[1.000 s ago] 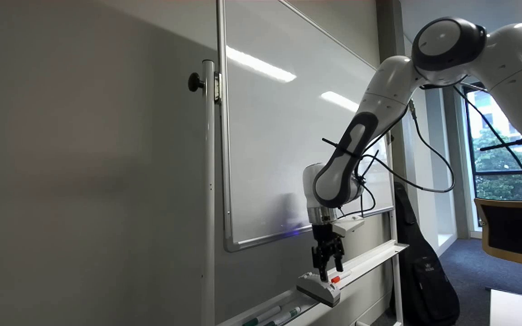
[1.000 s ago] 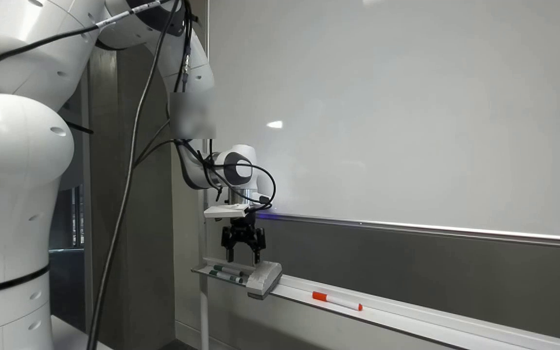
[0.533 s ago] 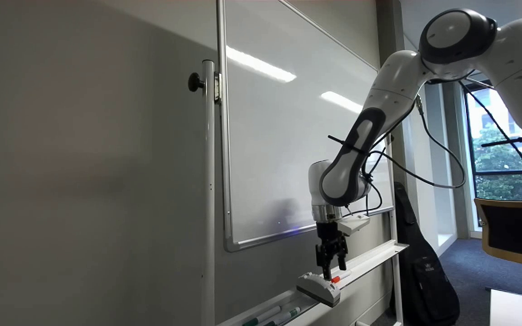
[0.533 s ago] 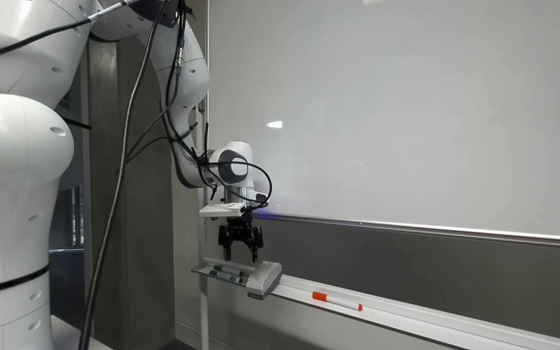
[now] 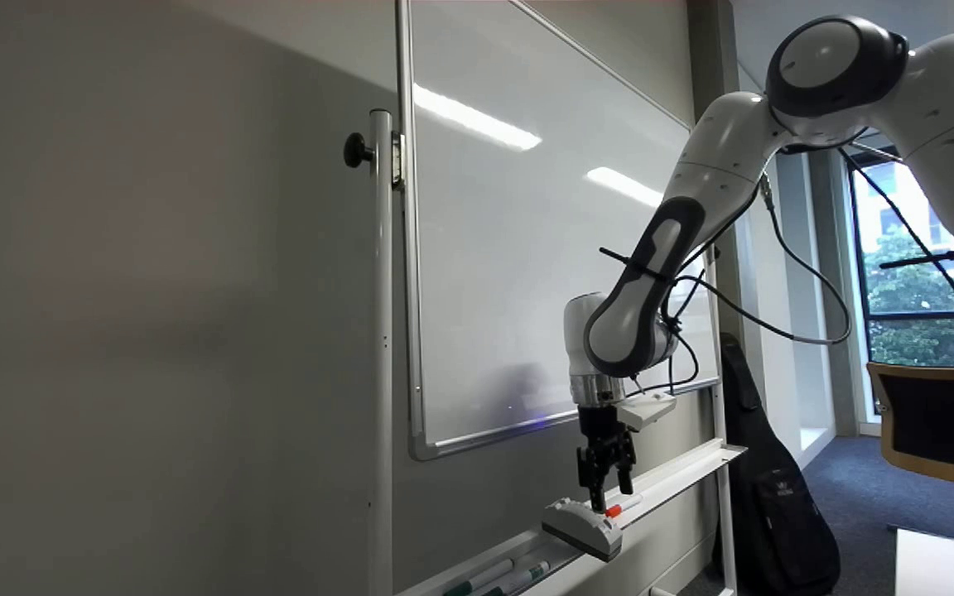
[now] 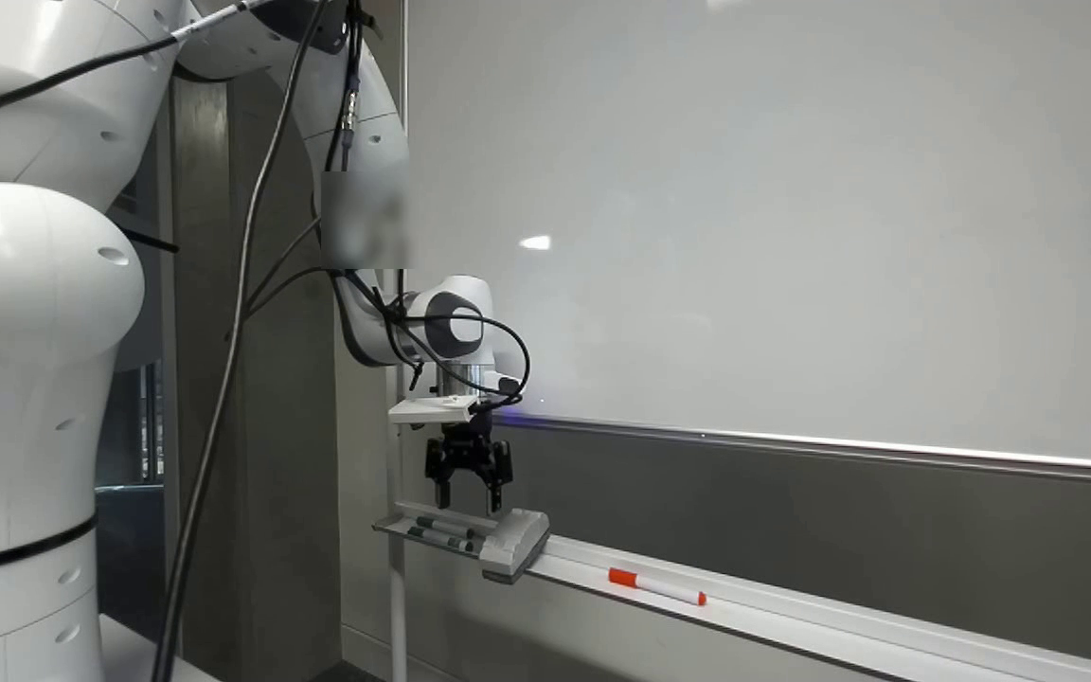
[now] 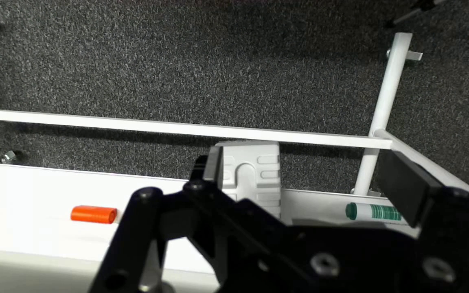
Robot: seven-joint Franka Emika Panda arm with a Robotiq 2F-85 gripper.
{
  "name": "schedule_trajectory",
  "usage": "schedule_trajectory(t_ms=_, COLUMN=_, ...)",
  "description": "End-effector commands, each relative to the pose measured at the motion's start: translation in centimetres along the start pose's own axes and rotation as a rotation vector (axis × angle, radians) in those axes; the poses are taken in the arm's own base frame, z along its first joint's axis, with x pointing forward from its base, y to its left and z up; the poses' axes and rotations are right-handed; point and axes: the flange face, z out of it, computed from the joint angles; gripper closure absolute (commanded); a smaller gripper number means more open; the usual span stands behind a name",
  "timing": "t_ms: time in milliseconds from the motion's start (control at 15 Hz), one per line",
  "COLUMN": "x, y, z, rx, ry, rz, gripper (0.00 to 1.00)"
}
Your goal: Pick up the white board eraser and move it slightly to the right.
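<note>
White board eraser (image 5: pixel 583 528), in an exterior view, lying across the whiteboard stand's tray with one end jutting past the front edge. My jaws hang spread just above; contact I cannot tell. In an exterior view the eraser (image 6: pixel 515 547) rests near the tray's end corner, between two green-capped markers (image 6: pixel 441 541) and a red-capped marker (image 6: pixel 656 586); my jaws, wide and holding nothing, sit off towards that corner. In the wrist view it appears close beside one pad (image 7: pixel 213 165), well apart from the opposite pad (image 7: pixel 401 183). I judge this as lining up before the grasp. Next I should shift along the front edge, away from that corner, lower around the eraser and close.
</note>
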Motion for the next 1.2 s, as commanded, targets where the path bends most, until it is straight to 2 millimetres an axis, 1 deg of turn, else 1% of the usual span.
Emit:
schedule_trajectory(t_ms=0, x=0.0, y=0.0, z=0.0, rx=0.000, ry=-0.001, rz=0.000, gripper=0.00)
schedule_trajectory(t_ms=667, x=0.0, y=0.0, z=0.0, rx=0.000, ry=-0.001, rz=0.000, gripper=0.00)
schedule_trajectory(t_ms=1133, x=1.1, y=1.4, z=0.5, rx=-0.008, ry=0.106, rz=0.028, gripper=0.00)
